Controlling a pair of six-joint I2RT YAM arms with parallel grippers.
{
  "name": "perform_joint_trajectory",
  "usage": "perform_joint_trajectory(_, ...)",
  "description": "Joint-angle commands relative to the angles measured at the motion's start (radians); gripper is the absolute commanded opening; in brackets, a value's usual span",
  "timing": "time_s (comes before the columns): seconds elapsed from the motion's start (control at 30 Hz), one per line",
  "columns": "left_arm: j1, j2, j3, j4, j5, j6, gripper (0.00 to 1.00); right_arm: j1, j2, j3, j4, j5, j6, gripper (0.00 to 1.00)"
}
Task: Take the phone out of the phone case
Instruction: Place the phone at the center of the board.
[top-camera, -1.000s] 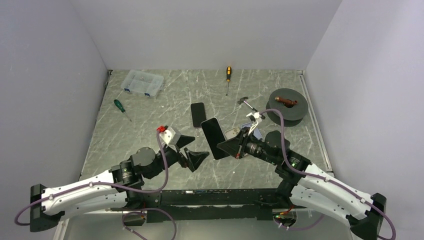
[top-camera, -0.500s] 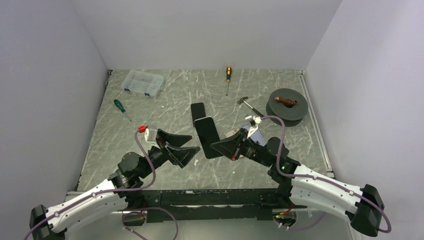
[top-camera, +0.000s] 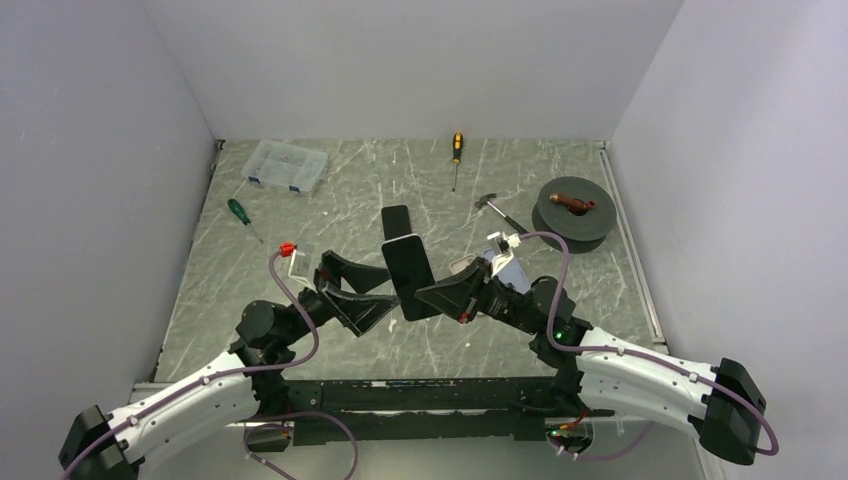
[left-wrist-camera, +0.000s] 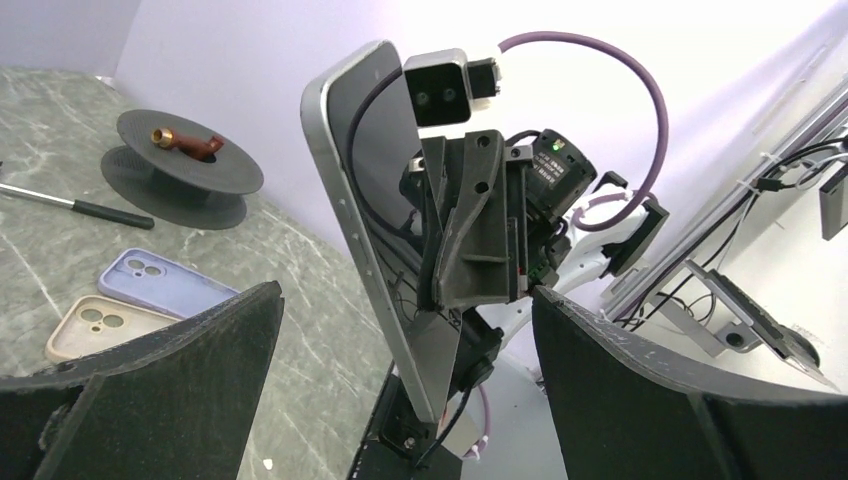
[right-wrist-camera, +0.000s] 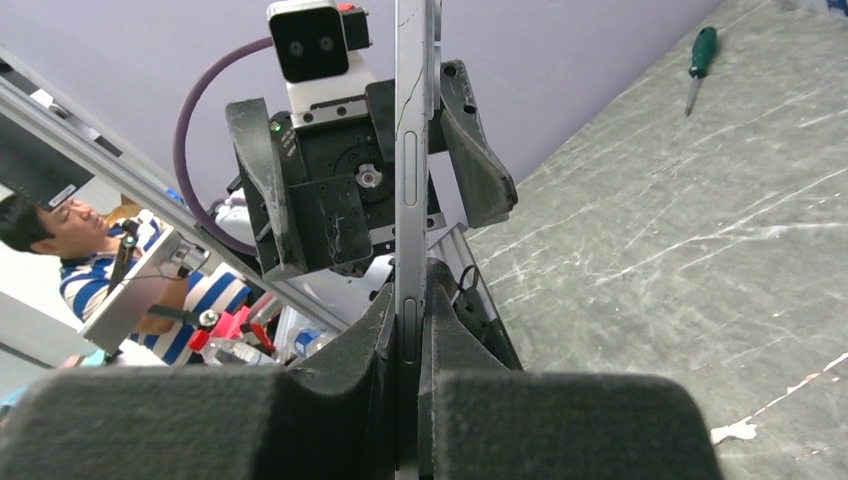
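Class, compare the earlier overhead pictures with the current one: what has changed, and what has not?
The right gripper, shut on the phone, carried it leftwards. The open left gripper swung up and in until its fingers flank the phone, not yet gripping it. The spool and the clear box stayed put.

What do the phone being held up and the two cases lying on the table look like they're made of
Held phone: probably metal frame, silvery satin edge; glossy dark glass-like face. Lilac case and beige case: likely silicone or soft plastic, matte, rounded rims; which, unclear.
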Motion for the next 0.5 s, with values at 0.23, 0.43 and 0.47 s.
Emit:
perform_joint_trajectory(0.23, 0.016, -0.016, 0.007, 0.084, -0.002, -0.023, 0.99, 0.072, -0.003, -0.002, 0.154, 0.05, 0.007, 0.0)
perform_joint_trajectory(0.43, 0.018, 0.05, 0.051, 0.073, 0.018, -0.043, 0.99, 0.085, 0.034, 0.014, 0.175, 0.018, -0.002, 0.0)
perform_joint_trajectory(0.47, 0.019, 0.057, 0.06, 0.063, 0.016, -0.045, 1.0, 0.087, 0.033, 0.009, 0.179, 0.023, 0.001, 0.0)
